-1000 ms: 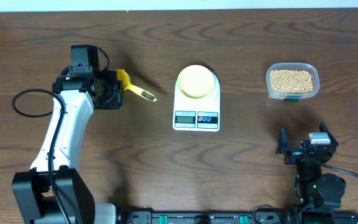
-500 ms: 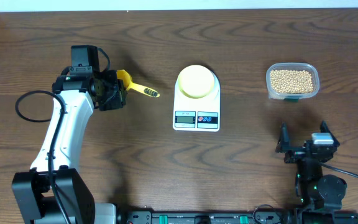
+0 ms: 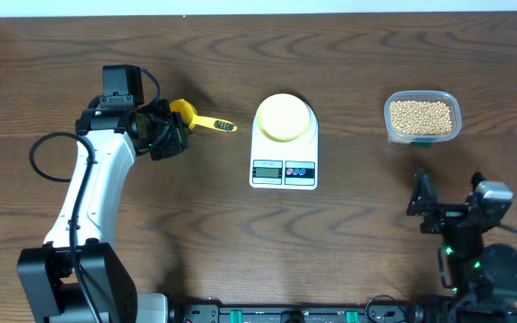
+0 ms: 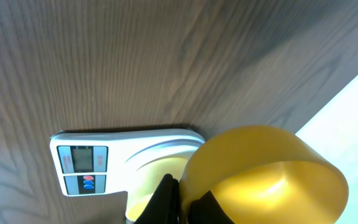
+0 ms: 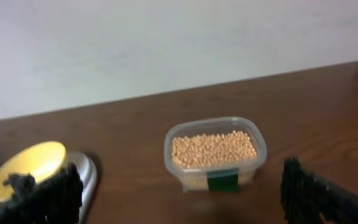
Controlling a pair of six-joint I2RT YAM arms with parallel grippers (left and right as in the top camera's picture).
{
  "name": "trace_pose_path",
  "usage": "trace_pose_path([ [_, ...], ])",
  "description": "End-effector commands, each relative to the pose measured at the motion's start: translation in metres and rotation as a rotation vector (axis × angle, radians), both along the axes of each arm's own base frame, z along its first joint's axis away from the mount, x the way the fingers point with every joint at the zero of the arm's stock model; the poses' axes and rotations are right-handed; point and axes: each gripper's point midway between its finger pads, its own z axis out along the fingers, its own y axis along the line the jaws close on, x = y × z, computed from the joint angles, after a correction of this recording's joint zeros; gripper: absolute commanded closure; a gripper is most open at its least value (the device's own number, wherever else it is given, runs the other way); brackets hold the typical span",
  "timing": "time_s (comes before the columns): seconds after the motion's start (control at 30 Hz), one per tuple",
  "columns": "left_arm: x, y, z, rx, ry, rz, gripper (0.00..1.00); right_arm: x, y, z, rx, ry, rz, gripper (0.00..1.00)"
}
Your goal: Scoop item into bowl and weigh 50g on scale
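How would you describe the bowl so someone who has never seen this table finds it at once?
Start at the white scale in the middle of the brown table. The bowl sits on its platform, behind the display. It is round and pale yellow-green, unlike the clear tub of beans.

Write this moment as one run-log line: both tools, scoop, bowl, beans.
left tool: shut on scoop, left of scale | right tool: open, empty | bowl: on scale | beans: in tub
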Motion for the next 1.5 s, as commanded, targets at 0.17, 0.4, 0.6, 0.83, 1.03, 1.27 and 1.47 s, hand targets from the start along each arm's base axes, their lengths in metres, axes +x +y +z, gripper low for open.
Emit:
trace_pose_path([
  [0.17,-0.002,-0.002,0.004,-0.022,-0.001,0.013,0.92,0.033,0.039,0.027,0.178,0.152,0.215,0.01],
  [0.4,-0.002,-0.002,0.004,-0.022,0.002,0.013,0.93,0.067,0.091,0.045,0.246,0.127,0.575,0.01],
  [0.6,-0.002,-0.001,0.004,-0.022,0.002,0.013,0.92,0.093,0.099,0.042,0.54,0.193,0.599,0.01],
  [0.83,-0.003,-0.003,0.004,-0.022,0.002,0.01,0.92,0.113,0.108,0.019,0.685,0.283,0.596,0.01],
  [1.03,-0.003,-0.003,0.004,-0.022,0.002,0.01,0.92,0.121,0.133,0.006,0.678,0.306,0.633,0.01],
  [1.27,-0.003,-0.004,0.004,-0.023,0.002,0.007,0.92,0.131,0.153,-0.017,0.739,0.373,0.536,0.01],
  [1.47,-0.004,-0.015,0.004,-0.026,0.005,-0.015,0.92,0.13,0.173,-0.013,0.738,0.357,0.56,0.01],
])
